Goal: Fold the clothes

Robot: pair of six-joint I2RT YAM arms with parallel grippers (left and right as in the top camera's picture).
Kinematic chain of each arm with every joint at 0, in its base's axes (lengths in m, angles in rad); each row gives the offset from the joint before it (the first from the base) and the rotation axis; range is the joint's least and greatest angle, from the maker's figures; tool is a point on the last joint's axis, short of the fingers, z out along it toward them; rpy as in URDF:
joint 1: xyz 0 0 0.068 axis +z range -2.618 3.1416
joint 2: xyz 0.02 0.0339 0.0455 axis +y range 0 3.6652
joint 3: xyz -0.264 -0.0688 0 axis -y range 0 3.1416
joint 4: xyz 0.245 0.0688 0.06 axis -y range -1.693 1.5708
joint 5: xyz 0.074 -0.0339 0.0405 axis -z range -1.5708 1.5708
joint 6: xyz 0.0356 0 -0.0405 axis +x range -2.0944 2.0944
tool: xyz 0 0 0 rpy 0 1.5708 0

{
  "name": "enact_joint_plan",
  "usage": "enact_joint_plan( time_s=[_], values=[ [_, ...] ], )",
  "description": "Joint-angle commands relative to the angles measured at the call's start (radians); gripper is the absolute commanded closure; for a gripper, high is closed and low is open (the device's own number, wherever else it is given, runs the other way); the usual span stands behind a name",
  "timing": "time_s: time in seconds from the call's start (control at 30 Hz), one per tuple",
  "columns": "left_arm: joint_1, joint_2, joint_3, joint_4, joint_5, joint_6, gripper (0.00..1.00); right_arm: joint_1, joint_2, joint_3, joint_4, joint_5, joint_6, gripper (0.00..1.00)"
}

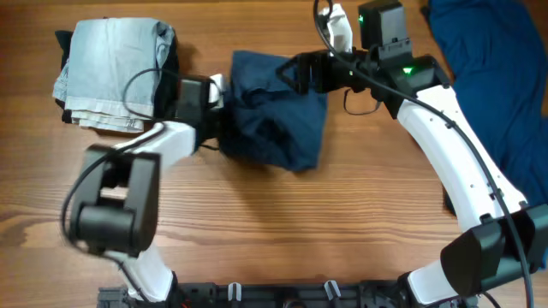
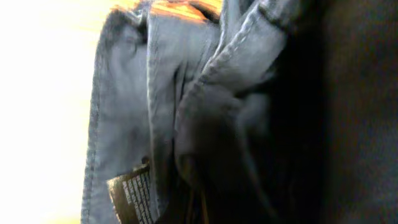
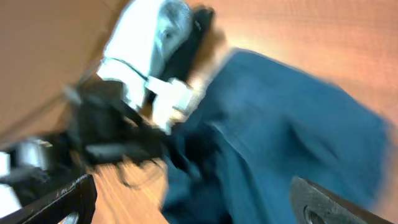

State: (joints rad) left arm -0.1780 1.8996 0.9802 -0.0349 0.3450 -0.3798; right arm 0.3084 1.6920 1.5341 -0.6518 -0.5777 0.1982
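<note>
A dark blue garment [image 1: 276,115] lies bunched mid-table. The left gripper [image 1: 223,107] drags its left edge, probably to shift it, but cloth hides whether it grips. The right gripper [image 3: 193,208] hangs wide open above, seemingly ready to lift a fold. Folded clothes [image 1: 107,73] sit far left.

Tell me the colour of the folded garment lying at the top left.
Pale grey-blue. The folded garment shows best in the overhead view.
</note>
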Motion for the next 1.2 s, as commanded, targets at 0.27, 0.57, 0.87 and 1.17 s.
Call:
enact_joint_plan(
  time_s=[0.27, 0.57, 0.87, 1.17],
  values=[
    [0.141, -0.478, -0.010, -0.219, -0.032, 0.089, 0.96, 0.075, 0.105, -0.024, -0.021, 0.024, 0.056, 0.01],
    [0.142, -0.368, -0.010, -0.224, -0.033, 0.089, 0.03, 0.088, 0.150, -0.024, 0.011, 0.008, 0.082, 0.00],
    [0.144, -0.565, -0.010, -0.277, -0.192, 0.089, 0.00, 0.167, 0.255, -0.024, 0.164, -0.026, 0.182, 0.02],
    [0.119, -0.595, -0.010, -0.298, -0.211, 0.081, 0.00, 0.232, 0.327, -0.024, 0.299, 0.257, 0.344, 0.28]
  ],
)
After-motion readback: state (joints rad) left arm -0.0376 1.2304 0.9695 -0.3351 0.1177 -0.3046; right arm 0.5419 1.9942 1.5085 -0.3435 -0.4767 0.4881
